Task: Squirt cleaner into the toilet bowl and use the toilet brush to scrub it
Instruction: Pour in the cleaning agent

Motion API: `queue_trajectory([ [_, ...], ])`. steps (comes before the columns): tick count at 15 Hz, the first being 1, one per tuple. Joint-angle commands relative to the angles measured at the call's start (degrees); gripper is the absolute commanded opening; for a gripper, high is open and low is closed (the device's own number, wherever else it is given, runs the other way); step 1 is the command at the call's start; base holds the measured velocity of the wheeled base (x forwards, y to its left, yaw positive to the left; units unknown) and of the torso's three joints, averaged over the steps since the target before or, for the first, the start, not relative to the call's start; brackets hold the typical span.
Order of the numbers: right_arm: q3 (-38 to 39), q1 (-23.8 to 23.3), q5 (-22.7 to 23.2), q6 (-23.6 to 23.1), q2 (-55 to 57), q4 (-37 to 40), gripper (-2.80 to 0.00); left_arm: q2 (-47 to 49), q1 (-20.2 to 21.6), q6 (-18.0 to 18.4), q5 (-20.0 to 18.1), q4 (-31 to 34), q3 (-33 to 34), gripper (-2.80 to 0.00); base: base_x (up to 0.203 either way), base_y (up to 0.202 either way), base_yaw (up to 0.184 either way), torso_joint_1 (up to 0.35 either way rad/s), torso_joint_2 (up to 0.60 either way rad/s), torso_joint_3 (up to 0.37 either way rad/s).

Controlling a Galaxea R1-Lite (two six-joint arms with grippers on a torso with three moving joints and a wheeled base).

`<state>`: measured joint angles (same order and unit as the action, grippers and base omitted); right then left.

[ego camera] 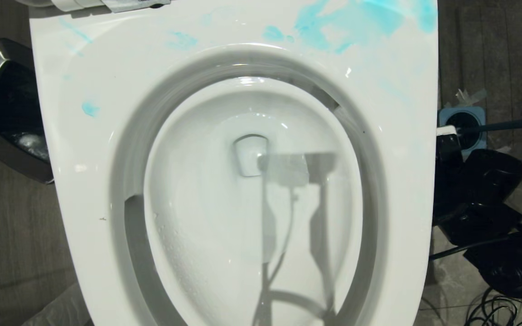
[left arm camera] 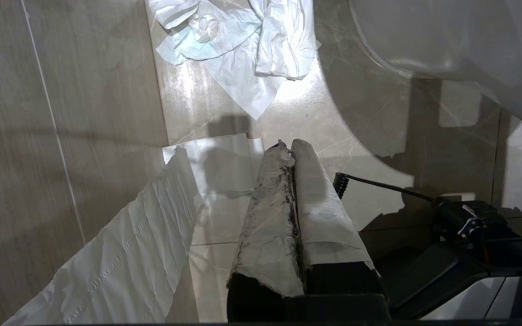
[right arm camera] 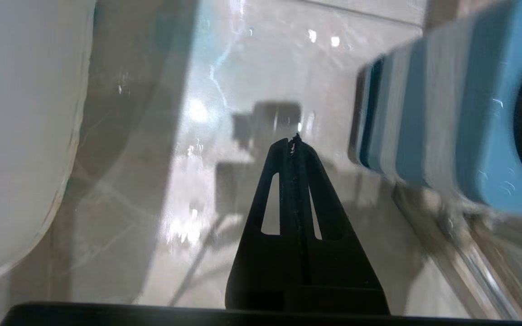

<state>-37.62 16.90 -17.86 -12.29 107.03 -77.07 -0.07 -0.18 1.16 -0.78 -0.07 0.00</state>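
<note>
Paper-wrapped and pressed together, my left claw [left arm camera: 292, 147] hangs low beside the toilet with nothing in it; ahead of it on the floor lie a crumpled tissue [left arm camera: 238, 40] and, to one side, a flat paper sheet [left arm camera: 120, 253].

Over to the middle: the toilet bowl [ego camera: 84, 149] fills the head view, heavy, fixed porcelain, glossy and slick. Smears of cleaner [ego camera: 351, 22] sit on the far rim, with a few small dabs farther left, and the inner basin looks unscrubbed, so I judge the brush work is yet to come.

My right claw [right arm camera: 293, 141] is shut tight on nothing, low to the floor tiles, with the bowl's outer wall on one side of it and the ribbed blue stand [right arm camera: 442, 113] just beside it on the other. The toilet brush [ego camera: 505, 123] shows only in the head view: its dark handle runs off to the right from the stand, close to my right arm.

I expect the brush to be light and stiff, its plastic handle smooth and perhaps wet; I would take it mid-handle, away from the bristles, and grip firmly. The right wrist view shows the stand's ribs close up but no handle; the head view shows the handle but neither claw plainly.
</note>
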Motion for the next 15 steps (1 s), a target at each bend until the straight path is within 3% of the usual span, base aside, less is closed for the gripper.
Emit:
queue_trajectory([
  [1,-1.72,-0.62,0.62,-2.15,6.74,-8.76,-2.80,0.07,0.01,-0.02,-0.01,-0.01,0.00,-2.80,0.000,0.000,0.000,0.000,0.00,0.000],
  [5,-2.96,-0.72,6.37,-4.53,8.01,-9.33,-2.80,0.07,0.01,-0.02,-0.01,-0.01,0.00,-2.80,0.000,0.000,0.000,0.000,0.00,0.000],
  [9,-4.43,-1.03,7.66,-6.31,8.85,-10.11,-2.80,0.07,0.01,-0.02,-0.01,-0.01,0.00,-2.80,0.000,0.000,0.000,0.000,0.00,0.000],
  [10,-6.21,-1.20,7.86,-6.13,9.64,-10.26,0.00,0.07,0.01,-0.02,-0.01,-0.01,0.00,-2.80,0.000,0.000,0.000,0.000,0.00,0.000],
  [15,-17.00,-1.79,8.09,-6.18,14.78,-10.59,0.00,0.07,0.01,-0.02,-0.01,-0.01,0.00,-2.80,0.000,0.000,0.000,0.000,0.00,0.000],
])
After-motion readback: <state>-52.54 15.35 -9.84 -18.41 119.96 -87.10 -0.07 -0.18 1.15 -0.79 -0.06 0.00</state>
